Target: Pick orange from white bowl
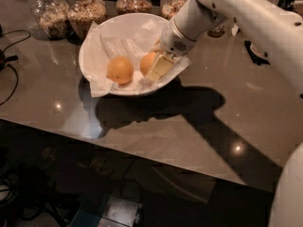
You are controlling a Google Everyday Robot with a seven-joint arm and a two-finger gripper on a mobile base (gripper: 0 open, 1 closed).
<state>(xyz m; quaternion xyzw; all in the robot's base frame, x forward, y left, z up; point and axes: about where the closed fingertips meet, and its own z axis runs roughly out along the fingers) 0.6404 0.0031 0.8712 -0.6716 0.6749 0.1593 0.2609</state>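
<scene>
The white bowl [93,40], lined with crumpled white paper, stands on the dark glossy table. Two oranges lie in it side by side. The left orange [120,70] lies free. The right orange [147,60] is partly covered by my gripper [157,66], which reaches down into the bowl from the upper right and sits right at this orange, over its right side. The white arm runs off to the upper right.
Several glass jars of nuts and grains [87,12] stand in a row behind the bowl. Black cables [8,63] lie at the table's left. The table's front edge [142,157] runs diagonally, with dark floor clutter below. A small dark object [255,53] lies to the right.
</scene>
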